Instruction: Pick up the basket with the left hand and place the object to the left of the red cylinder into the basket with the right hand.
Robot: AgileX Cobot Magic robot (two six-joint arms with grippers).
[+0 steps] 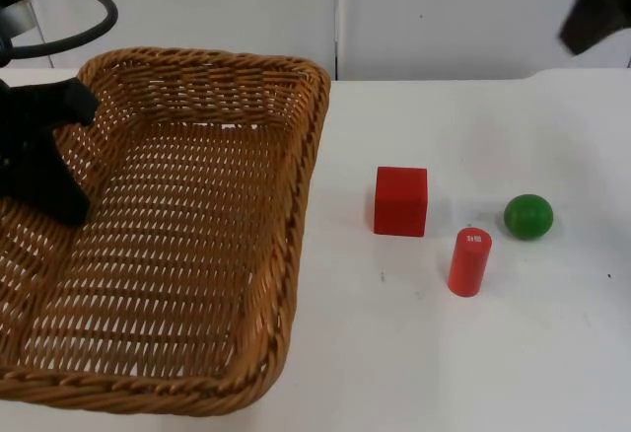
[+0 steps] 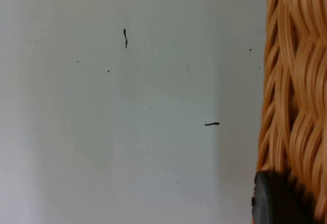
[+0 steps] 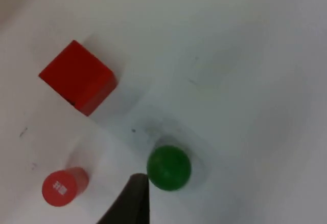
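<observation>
A large woven wicker basket (image 1: 177, 254) fills the left side of the top view. My left gripper (image 1: 44, 161) is shut on its left rim (image 2: 294, 81), and a black fingertip (image 2: 276, 201) presses against the weave. A red cube (image 1: 400, 200) sits on the table to the left of and slightly behind the upright red cylinder (image 1: 469, 261). A green ball (image 1: 528, 216) lies to the cylinder's right. My right gripper (image 1: 595, 6) hangs high at the far right. From there the cube (image 3: 76, 78), cylinder (image 3: 62, 187) and ball (image 3: 169, 168) lie below it.
The white table top (image 1: 444, 353) ends at the grey partition wall (image 1: 444, 8) behind. Small dark specks mark the table surface (image 2: 212, 124) beside the basket.
</observation>
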